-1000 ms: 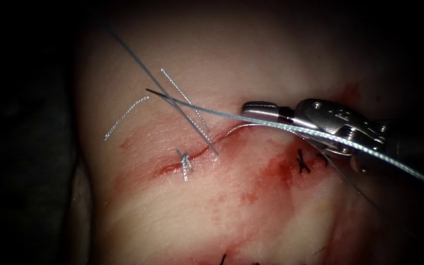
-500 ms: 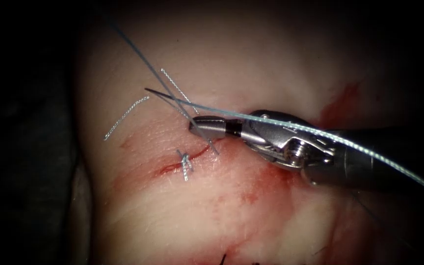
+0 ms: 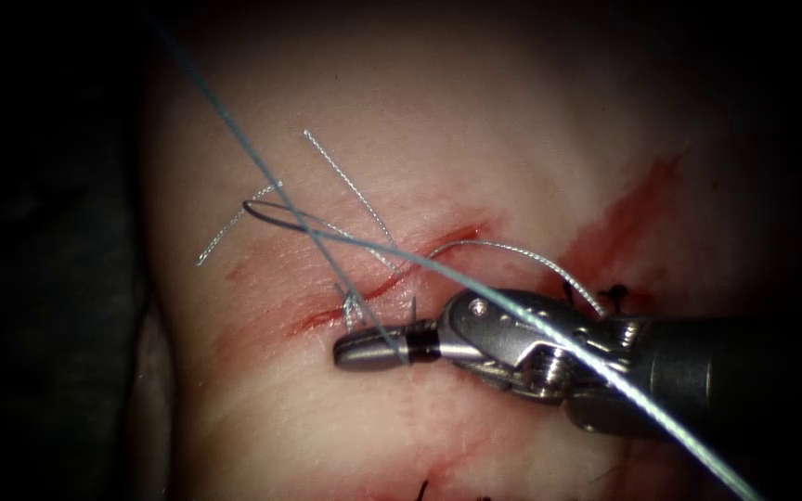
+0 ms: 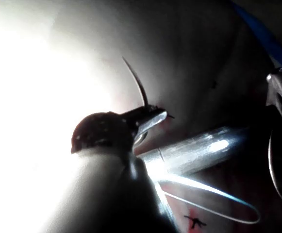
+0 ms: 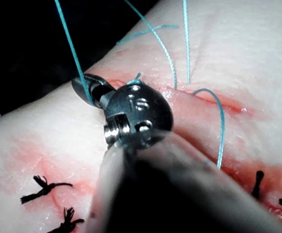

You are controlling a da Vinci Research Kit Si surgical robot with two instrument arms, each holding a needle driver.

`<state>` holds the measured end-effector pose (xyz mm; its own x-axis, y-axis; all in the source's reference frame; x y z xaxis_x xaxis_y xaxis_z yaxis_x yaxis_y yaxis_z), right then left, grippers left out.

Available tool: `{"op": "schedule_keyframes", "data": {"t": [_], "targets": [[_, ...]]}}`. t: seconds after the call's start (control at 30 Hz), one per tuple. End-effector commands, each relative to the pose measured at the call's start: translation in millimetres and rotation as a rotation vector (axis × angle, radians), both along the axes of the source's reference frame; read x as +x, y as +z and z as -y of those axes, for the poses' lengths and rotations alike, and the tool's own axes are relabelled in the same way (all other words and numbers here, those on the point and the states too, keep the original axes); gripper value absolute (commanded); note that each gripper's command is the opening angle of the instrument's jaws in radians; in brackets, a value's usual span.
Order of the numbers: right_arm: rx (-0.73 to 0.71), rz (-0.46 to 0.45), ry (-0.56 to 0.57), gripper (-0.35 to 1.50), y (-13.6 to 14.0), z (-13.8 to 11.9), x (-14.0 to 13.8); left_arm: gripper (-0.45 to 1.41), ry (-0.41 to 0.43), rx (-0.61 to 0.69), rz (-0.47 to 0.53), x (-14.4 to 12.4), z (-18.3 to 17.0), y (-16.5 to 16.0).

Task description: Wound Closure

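Since a second ago our right tool (image 3: 368,349) has dropped below the cut (image 3: 392,278), jaws clenched across the thread (image 3: 327,243); our left tool (image 4: 150,119) grasps the needle (image 4: 137,82).

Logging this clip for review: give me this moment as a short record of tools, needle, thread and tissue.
Left tool: jaws shut on the needle near one end
Needle: clear of the tissue, curving away from those jaws
Right tool: jaws shut on the thread, by the cut's left end
Tissue: one knotted stitch across the cut; red fluid around it
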<state>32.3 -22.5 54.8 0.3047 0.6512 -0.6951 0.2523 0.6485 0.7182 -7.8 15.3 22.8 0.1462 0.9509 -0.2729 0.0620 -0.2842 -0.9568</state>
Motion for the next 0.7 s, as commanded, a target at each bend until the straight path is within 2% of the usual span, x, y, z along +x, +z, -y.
{"op": "schedule_keyframes", "data": {"t": [0.03, 0.33, 0.53, 0.7], "targets": [[0.006, 0.009, -0.021, -0.35, 0.5, 1.4, 0.6, -0.45, -0.006, -0.001, -0.002, -0.2, -0.3, 0.6], [0.079, 0.046, -0.134, -0.35, 1.9, 6.2, 1.3, -0.45, -0.058, -0.021, -0.004, 2.0, -1.1, 0.8], [0.121, 0.120, -0.212, -0.35, 1.2, 8.3, -1.1, -0.45, -0.111, -0.041, -0.040, 5.1, -2.0, 0.7], [0.140, 0.171, -0.236, -0.35, 0.7, 9.0, -3.5, -0.45, -0.164, -0.062, -0.073, 7.8, -2.8, 0.8]]}}
